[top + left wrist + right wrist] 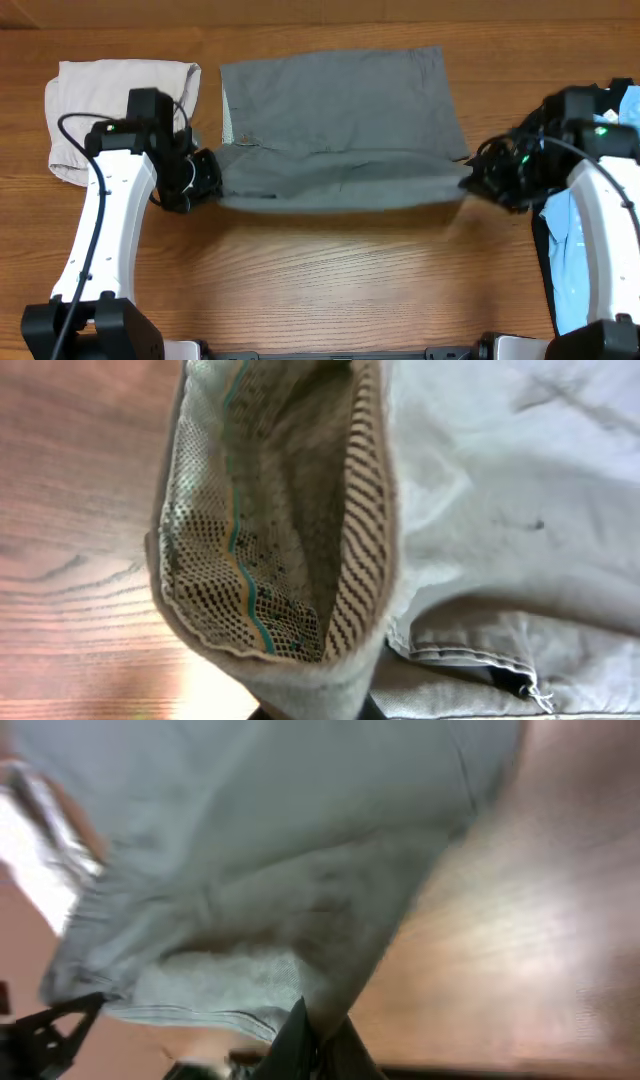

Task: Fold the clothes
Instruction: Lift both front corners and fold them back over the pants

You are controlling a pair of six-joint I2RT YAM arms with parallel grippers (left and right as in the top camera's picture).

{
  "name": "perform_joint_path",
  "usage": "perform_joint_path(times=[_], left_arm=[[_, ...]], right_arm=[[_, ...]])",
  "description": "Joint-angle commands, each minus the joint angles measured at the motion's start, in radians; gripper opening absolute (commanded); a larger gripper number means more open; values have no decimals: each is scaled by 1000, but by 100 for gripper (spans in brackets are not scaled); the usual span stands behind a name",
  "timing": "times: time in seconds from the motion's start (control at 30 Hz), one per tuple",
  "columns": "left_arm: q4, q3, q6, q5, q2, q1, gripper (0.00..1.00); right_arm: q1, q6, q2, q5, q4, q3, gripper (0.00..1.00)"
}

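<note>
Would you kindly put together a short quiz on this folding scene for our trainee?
1. True or false: the left fingers and the right fingers are both shut on the grey shorts.
2. Which garment lies at the left end of the table? A. beige shorts B. red towel C. white socks
3. Fill in: the light blue T-shirt lies at the table's ___ end.
Key: 1 true; 2 A; 3 right.
</note>
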Motion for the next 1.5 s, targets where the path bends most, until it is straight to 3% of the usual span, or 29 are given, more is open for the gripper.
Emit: perform_joint_path(times=[0.0,0.27,0.37,0.57,0.83,1.3,1.47], left_arm=[[12,123,15,-5,-5,-45,4],[154,255,-39,-6,-5,-57,4],[230,255,-58,-77,-3,-58,4],[350,253,-79,-159,25,-64,4],[425,253,-129,-208,199,-64,4],[775,253,-129,-256,444,-63,5],[868,253,-130,-255,529,-63,15]], right_arm=[[-6,-17,-21,18,39,155,4],[68,-18,8,14,355,194,4],[88,-18,31,26,465,194,4],[92,-17,116,90,553,194,4],[93,-18,278,97,688,194,4],[110,-18,494,151,1063,194,4],[139,-21,588,238,1153,194,4]])
